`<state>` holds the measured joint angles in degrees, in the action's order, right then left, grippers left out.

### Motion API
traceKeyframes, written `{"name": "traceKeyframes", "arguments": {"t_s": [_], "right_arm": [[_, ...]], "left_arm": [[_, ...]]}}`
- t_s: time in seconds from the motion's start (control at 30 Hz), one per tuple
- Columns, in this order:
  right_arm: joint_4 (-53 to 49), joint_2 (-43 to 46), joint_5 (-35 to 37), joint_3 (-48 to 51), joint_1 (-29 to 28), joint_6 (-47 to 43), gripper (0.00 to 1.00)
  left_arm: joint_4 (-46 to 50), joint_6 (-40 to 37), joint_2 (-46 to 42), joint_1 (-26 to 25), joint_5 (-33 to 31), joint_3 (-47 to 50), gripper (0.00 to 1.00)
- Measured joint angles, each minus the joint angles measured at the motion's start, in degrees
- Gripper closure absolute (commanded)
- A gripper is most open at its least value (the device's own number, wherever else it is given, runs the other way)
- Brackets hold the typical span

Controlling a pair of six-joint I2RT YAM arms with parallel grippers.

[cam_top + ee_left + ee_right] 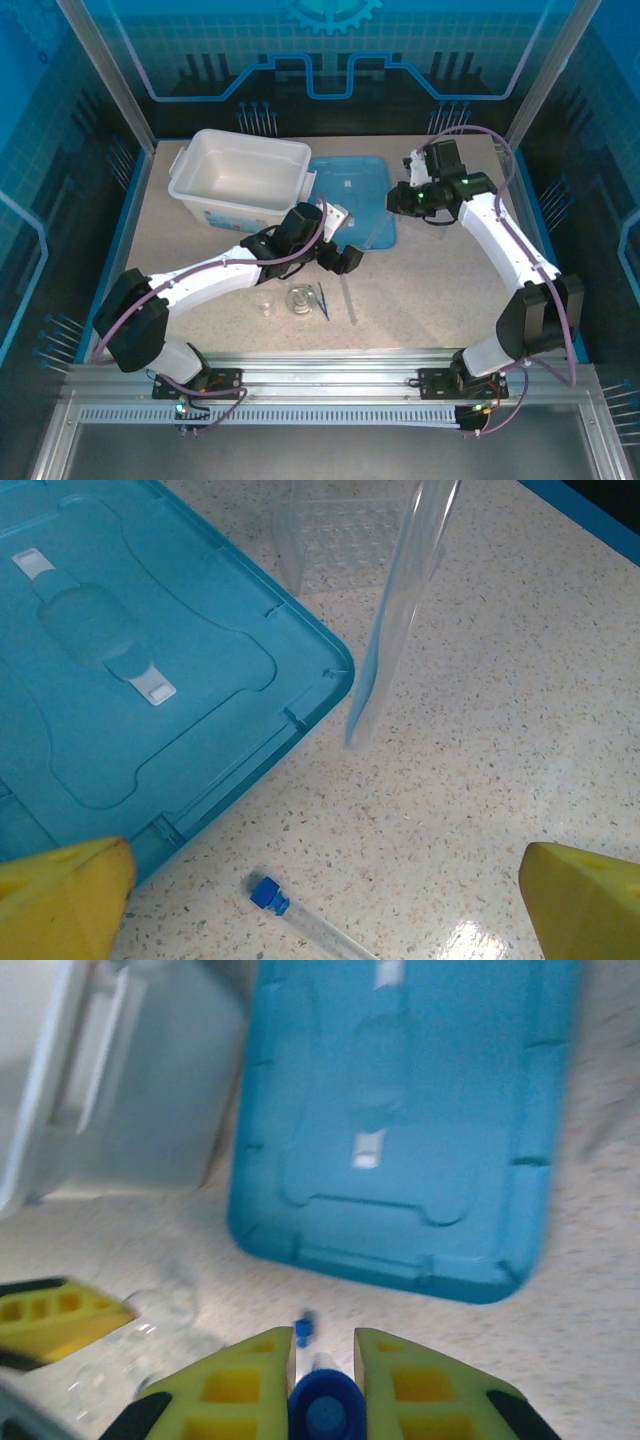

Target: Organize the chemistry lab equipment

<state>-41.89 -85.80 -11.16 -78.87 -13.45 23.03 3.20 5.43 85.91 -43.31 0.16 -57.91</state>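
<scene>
Speckled beige tabletop (420, 300), edged with a blue border strip (120, 250) at 9 and 3 o'clock. Enclosed by translucent blue wall panels (200, 40) printed with circuit lines, gear emblem (330, 10) at 12. Silver aluminium corner posts (105, 70) at 11 and 1. Extruded aluminium rail (330, 362) plus slotted metal strip (330, 412) at 6. Even overhead light, faint glare patch (480, 935) on the tabletop.

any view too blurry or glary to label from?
Right wrist: soft throughout, lid and bin smeared, glassware barely readable. Left wrist: sharp, one glare patch on the table lower right. Top external: sharp, evenly lit, clear glassware low-contrast.
</scene>
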Motion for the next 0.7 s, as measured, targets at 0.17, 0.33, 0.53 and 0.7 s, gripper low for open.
{"name": "traceKeyframes", "arguments": {"t_s": [0.17,0.33,0.53,0.7], "right_arm": [[1.68,1.38,11.96,0.0,0.0,0.0,0.86],[3.82,1.27,20.17,-0.02,0.0,-0.22,0.86],[6.45,-0.87,26.43,-0.74,0.02,-0.5,0.86],[7.63,-3.72,29.03,-1.44,0.33,-0.68,0.86]], "left_arm": [[0.0,0.81,0.0,0.0,-0.87,0.0,0.01],[0.02,1.73,0.0,0.0,-1.57,0.02,0.01],[0.04,2.16,0.0,0.0,-2.64,0.09,0.01],[0.35,2.21,0.0,0.0,-3.45,1.2,0.01]]}}
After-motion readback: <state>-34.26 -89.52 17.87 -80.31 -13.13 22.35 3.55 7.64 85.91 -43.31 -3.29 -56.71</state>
